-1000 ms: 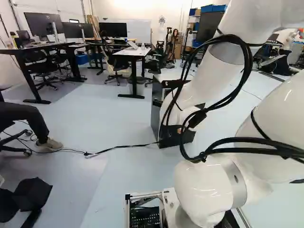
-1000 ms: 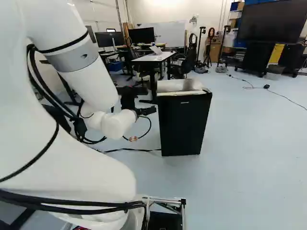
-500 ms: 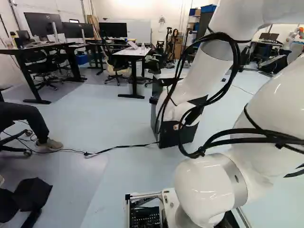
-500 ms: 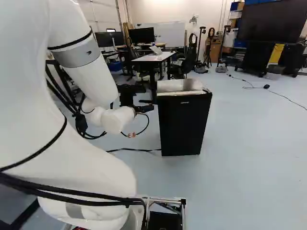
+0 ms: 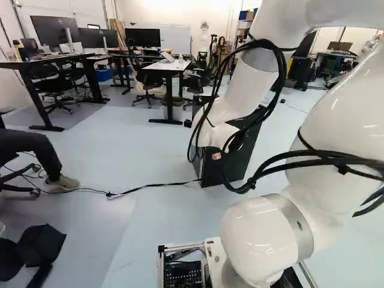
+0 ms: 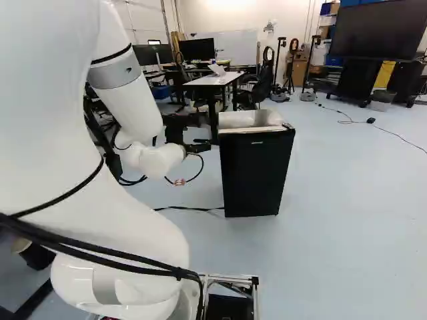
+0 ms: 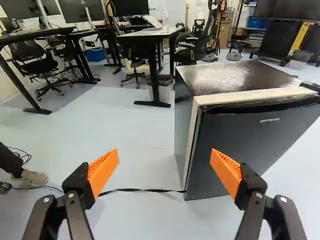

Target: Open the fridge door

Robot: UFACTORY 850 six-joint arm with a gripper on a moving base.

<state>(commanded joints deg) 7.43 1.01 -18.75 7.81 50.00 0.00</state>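
Gripper spread wide beside a closed mini fridge

Much is masked in the left base view: the white arm (image 5: pixel 225 108) covers part of the black mini fridge (image 6: pixel 257 177), and the gripper (image 6: pixel 201 145) is too tangled with dark shapes there to make out. In the right base view it shows small and dark, near the fridge's upper corner, on the side toward the arm. The wrist view cuts off the far end of the fridge door (image 7: pixel 260 145) and part of the black fitting (image 7: pixel 311 87) at that top corner. A shadowed recess runs along the door's upper edge, its depth hard to judge. The black floor cable (image 7: pixel 145 190) passes partly out of sight behind one finger, then reaches the fridge's bottom corner. Behind the fridge, the white-topped table (image 6: pixel 215 80) partly hides office chairs.

The gripper (image 7: pixel 164 161) is released, its orange pads (image 7: pixel 103 172) well apart with nothing held between them. The fridge stands upright on the floor ahead, door shut; one finger overlaps it in the wrist view, but the two look apart.

Against half a second ago, the arm has shifted. Its forearm sits farther left in the left base view, baring more of the fridge's front, and the gripper has drawn slightly away from the fridge in the right base view. The base, fridge and door have stayed put.
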